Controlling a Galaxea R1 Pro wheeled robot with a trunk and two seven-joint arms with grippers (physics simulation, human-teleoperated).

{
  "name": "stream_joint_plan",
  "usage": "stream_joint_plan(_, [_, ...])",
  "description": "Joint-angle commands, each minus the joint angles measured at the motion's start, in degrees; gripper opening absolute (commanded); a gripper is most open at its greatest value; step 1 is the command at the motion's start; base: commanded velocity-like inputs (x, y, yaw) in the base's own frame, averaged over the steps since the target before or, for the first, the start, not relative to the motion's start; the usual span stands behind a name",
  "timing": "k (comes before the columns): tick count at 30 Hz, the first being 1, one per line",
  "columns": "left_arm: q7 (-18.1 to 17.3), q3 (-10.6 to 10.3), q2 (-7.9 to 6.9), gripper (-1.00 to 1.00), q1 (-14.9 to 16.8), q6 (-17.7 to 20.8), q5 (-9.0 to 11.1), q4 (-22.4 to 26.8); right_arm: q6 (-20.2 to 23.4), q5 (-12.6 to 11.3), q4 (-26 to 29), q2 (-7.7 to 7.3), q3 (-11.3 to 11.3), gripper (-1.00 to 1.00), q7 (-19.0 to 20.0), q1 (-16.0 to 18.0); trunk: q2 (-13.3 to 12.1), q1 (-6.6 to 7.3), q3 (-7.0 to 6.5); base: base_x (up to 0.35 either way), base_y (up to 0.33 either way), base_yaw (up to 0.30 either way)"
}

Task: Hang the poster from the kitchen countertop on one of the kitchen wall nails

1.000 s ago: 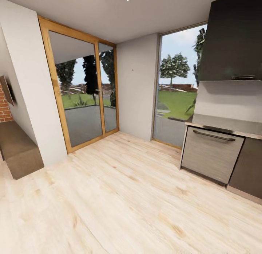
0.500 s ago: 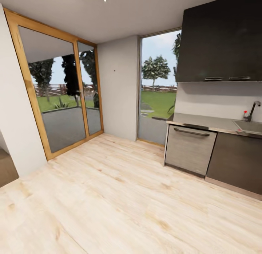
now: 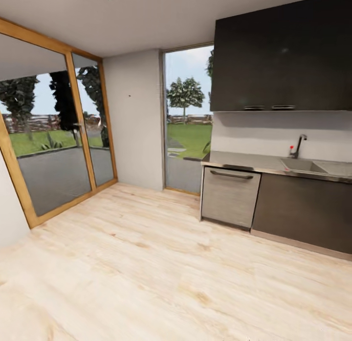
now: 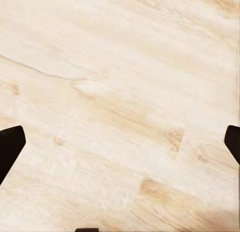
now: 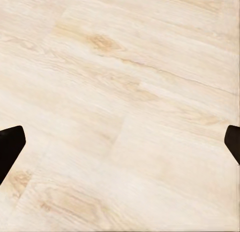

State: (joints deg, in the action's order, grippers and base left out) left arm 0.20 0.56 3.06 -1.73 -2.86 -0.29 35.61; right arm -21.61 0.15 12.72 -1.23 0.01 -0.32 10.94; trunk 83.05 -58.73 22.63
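Note:
The light-grey kitchen countertop (image 3: 244, 161) runs along the right wall in the head view, with an inset steel sink (image 3: 303, 166) and a dark tap (image 3: 299, 144). No poster is visible on the stretch of worktop in view. A tiny dark wall nail (image 3: 129, 96) dots the pale grey wall between the glass door and the window. My left gripper (image 4: 120, 142) is open over the bare wooden floor, its dark fingertips (image 4: 10, 144) far apart. My right gripper (image 5: 120, 142) is open above the floor as well, holding nothing.
A steel dishwasher front (image 3: 230, 196) and dark lower cabinets (image 3: 303, 211) stand under the worktop, with dark upper cabinets (image 3: 283, 57) above. A wood-framed glass door (image 3: 49, 150) fills the left wall and a tall window (image 3: 188, 121) the far corner. Light wooden floor (image 3: 146, 262) stretches between.
The camera has swung to the right, so the whole picture slid left. The sink, tap and more of the cabinets have come into view, and the brown bench has gone from view.

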Motion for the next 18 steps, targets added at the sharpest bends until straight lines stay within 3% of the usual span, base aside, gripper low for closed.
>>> stream_joint_plan(1, [0.0, 0.1, 0.02, 1.0, 0.0, -0.1, 0.0, 0.1, -0.2, 0.0, -0.1, 0.0, 0.0, 1.0, 0.0, 0.0, 0.0, 0.0, 0.02, 0.0, 0.0, -0.299])
stream_joint_plan(14, [0.0, 0.1, 0.02, 1.0, 0.0, -0.1, 0.0, 0.1, -0.2, 0.0, -0.1, 0.0, 0.0, 1.0, -0.1, 0.0, 0.0, 0.0, -0.31, 0.001, 0.0, -0.297])
stream_joint_plan(18, [0.1, 0.1, 0.02, 1.0, 0.0, -0.1, 0.0, 0.1, -0.2, 0.0, -0.1, 0.0, 0.0, 1.0, -0.1, 0.0, 0.0, 0.0, -0.36, 0.118, 0.0, -0.159])
